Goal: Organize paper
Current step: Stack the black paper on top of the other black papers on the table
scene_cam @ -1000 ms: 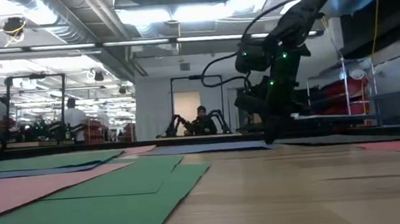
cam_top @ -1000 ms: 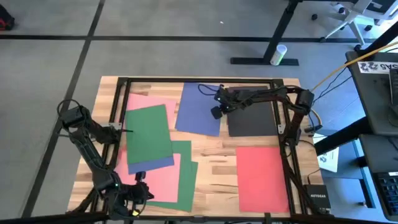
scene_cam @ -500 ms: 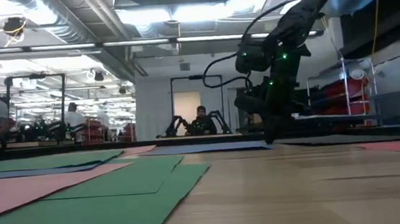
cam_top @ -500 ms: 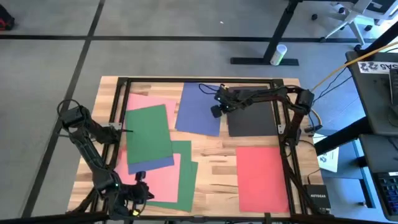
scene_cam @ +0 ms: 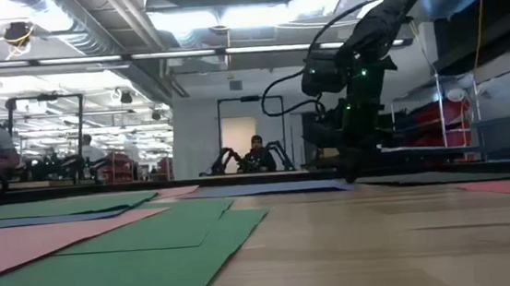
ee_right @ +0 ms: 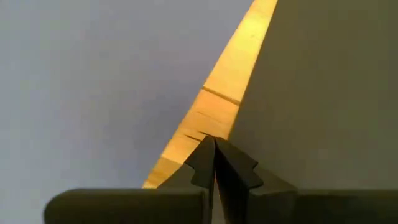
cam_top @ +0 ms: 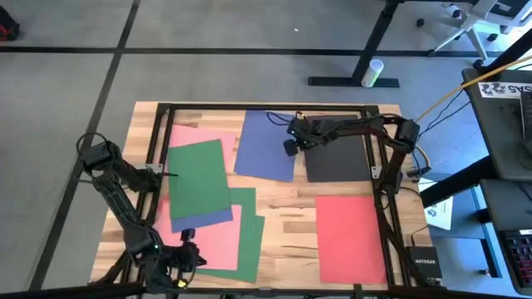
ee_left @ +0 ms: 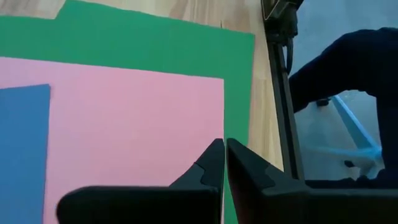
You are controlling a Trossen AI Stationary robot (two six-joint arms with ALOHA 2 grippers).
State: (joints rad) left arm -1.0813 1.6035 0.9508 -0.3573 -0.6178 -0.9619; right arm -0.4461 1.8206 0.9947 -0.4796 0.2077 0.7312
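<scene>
Coloured paper sheets lie flat on the wooden table. At the left, a green sheet (cam_top: 199,178) lies over a blue one (cam_top: 208,220) and pink ones (cam_top: 216,237); more green (cam_top: 249,241) shows underneath. A blue sheet (cam_top: 266,145) and a black sheet (cam_top: 337,154) lie at the far middle, a red sheet (cam_top: 349,237) near right. My right gripper (ee_right: 214,146) is shut and points down into the wood strip between blue and black. My left gripper (ee_left: 224,146) is shut near the front edge, over the pink sheet's corner (ee_left: 211,87). My right gripper comes from above, its shut fingertips (scene_cam: 351,179) reaching down to the table surface right beside the black sheet's left edge (ee_right: 249,118). Whether the tips touch the sheet or only the wood, I cannot tell. The black sheet lies flat.
A dark metal frame (cam_top: 266,107) runs around the table top. A small black box (cam_top: 421,257) sits at the near right corner, and a white printed sheet (cam_top: 440,212) lies beyond the right edge. A person (scene_cam: 256,152) shows in the room behind.
My right gripper has shifted slightly toward the table's right edge, closer to the black sheet, staying shut and low. The black sheet has slid slightly to the right; the other sheets lie as before.
</scene>
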